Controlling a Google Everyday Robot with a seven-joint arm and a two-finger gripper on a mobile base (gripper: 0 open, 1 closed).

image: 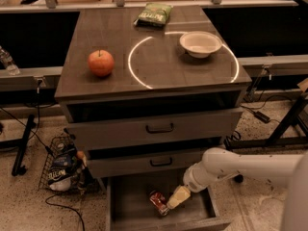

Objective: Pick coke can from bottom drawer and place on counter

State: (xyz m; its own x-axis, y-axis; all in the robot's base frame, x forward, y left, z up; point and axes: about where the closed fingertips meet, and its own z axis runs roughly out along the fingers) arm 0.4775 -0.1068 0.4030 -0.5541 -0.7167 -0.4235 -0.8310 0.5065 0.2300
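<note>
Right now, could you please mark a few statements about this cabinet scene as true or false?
1. The apple sits on the counter, left of the bowl. True.
2. The end effector hovers above the counter. False: it is down in the bottom drawer, beside the coke can.
3. The coke can lies in the open bottom drawer. True.
4. The apple is inside the bowl. False: they stand apart on the counter.

Cream-tipped gripper (177, 197) down in open grey-brown wooden bottom drawer (127, 208), just beside small red coke can (158, 202); red-orange apple (101, 63) & white bowl (200, 43) on dark wood-grain counter (159, 78).
</note>
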